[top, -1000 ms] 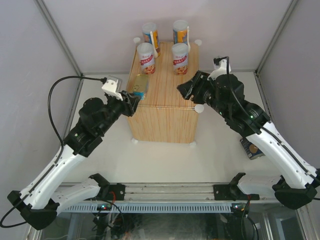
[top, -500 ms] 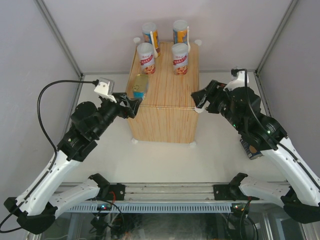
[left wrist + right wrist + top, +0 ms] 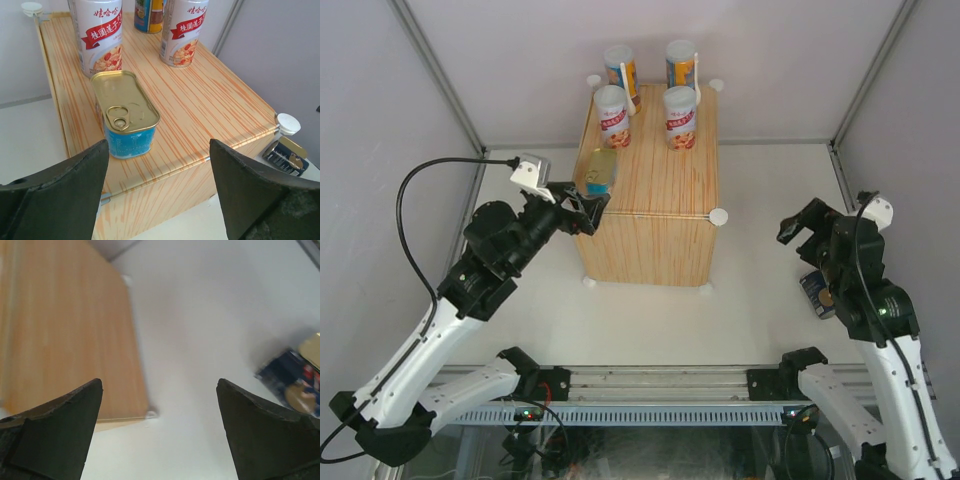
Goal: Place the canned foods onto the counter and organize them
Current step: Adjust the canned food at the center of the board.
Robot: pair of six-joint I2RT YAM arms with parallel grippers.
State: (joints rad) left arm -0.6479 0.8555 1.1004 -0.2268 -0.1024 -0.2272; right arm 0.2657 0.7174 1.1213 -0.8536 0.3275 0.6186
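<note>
While one gold-blue tin [image 3: 127, 112] sits upright near the front left edge of the counter [image 3: 665, 190], before two white-red cans [image 3: 613, 115] and two tall cylinders [image 3: 621, 68], the left gripper [image 3: 588, 212] gapes empty beside it. A second tin [image 3: 817, 295] lies on the table [image 3: 760, 300] near the spread, empty right gripper [image 3: 802, 222].

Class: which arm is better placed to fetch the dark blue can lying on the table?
Right: the open right gripper hovers near the dark blue can; the left gripper is across the light wood-grain counter.
</note>
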